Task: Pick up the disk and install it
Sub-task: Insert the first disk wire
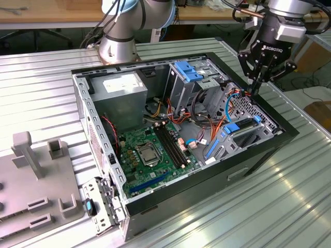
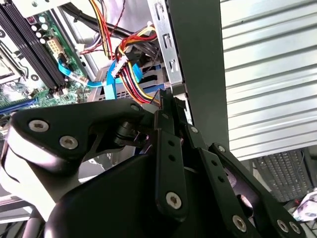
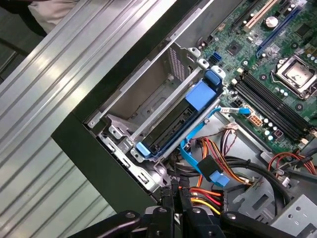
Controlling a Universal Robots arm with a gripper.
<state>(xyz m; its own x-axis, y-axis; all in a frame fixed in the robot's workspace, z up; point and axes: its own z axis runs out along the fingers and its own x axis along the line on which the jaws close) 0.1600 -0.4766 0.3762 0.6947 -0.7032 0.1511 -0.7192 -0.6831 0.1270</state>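
My tool (image 1: pixel 255 85) hangs over the far edge of the case (image 1: pixel 289 135), at the exterior view's right. Its fingers are brought together to a point with nothing between them that I can see. In the first wrist view the tips (image 3: pixel 174 197) sit just above the bundle of red, yellow and orange cables (image 3: pixel 210 191).

The disk (image 3: pixel 168 128) stands on its edge in the metal bay beside those cables, narrow dark side up. Blue rails run along its long edges and there is a blue tab (image 3: pixel 204 93) at the end nearest the board (image 3: pixel 277 54). In the exterior view it shows as the dark slab (image 1: pixel 247 133) low in the case, well below the tool. It looks seated rather than loose, though I cannot tell whether it is latched.

I judge it dense for its size and quite stiff. The housing is smooth metal that could slide in a light pinch, and the disk is sensitive to knocks. The rails are plastic and would flex, so I would not trust them alone. The bay walls cover the long sides. The best hold looks to be across the exposed end by the blue corner (image 3: pixel 141 148), squeezing the body itself and keeping clear of the cables.
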